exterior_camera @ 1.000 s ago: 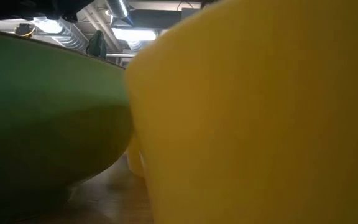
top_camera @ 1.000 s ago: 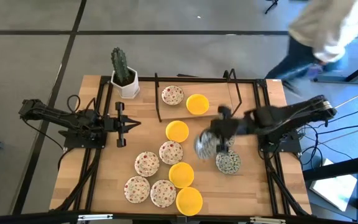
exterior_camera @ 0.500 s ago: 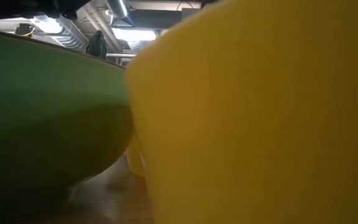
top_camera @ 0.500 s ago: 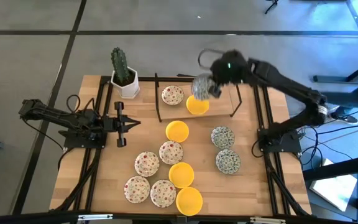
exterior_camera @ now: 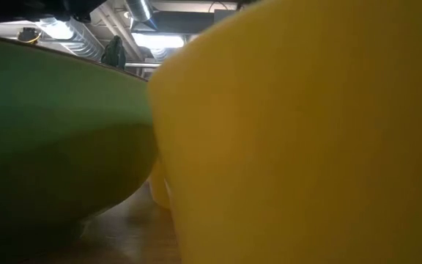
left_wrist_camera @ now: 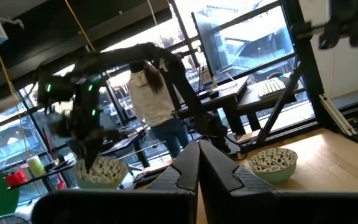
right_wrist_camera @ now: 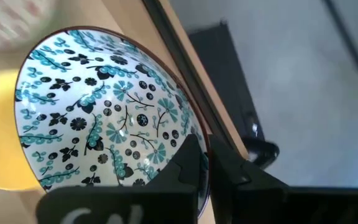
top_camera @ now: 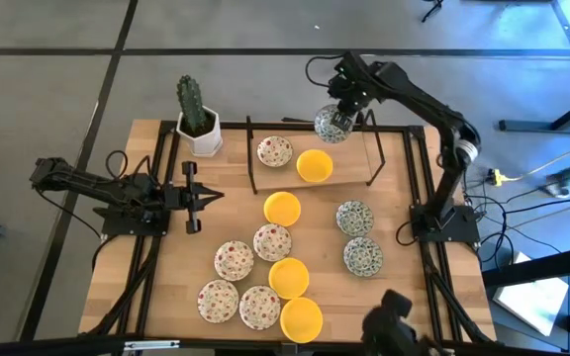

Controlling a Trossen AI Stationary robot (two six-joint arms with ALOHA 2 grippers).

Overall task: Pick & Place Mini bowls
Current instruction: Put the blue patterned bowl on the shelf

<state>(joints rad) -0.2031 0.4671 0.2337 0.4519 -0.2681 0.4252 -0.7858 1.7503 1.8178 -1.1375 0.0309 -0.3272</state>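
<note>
I am carrying one patterned bowl [top_camera: 332, 124] in my right gripper [top_camera: 344, 103], clenched on its rim; the right wrist view shows my two fingers pinching the edge of the blue-green flowered bowl [right_wrist_camera: 104, 112] with the inside facing the camera. It hangs in the air over the far side of the surface [top_camera: 404, 213], above the dark wire rack [top_camera: 250, 158] where a red-speckled bowl [top_camera: 274, 151] and a yellow bowl [top_camera: 314, 165] already sit.

My left gripper [top_camera: 194, 197] waits raised on the left side, fingers pressed together and holding nothing.

The rest of the bowls lie nearer the front: two more patterned ones [top_camera: 354, 218] on the right, and a cluster of yellow and red-speckled ones [top_camera: 272, 241] in the middle. A cactus pot [top_camera: 200, 131] stands at the far left corner, well apart from my load.

I judge this as the placing step. Next I should lower the bowl into the free space of the rack beside the yellow bowl, level it so it lands flat, and only then release. The tilt could let it slip or knock its neighbour.
</note>
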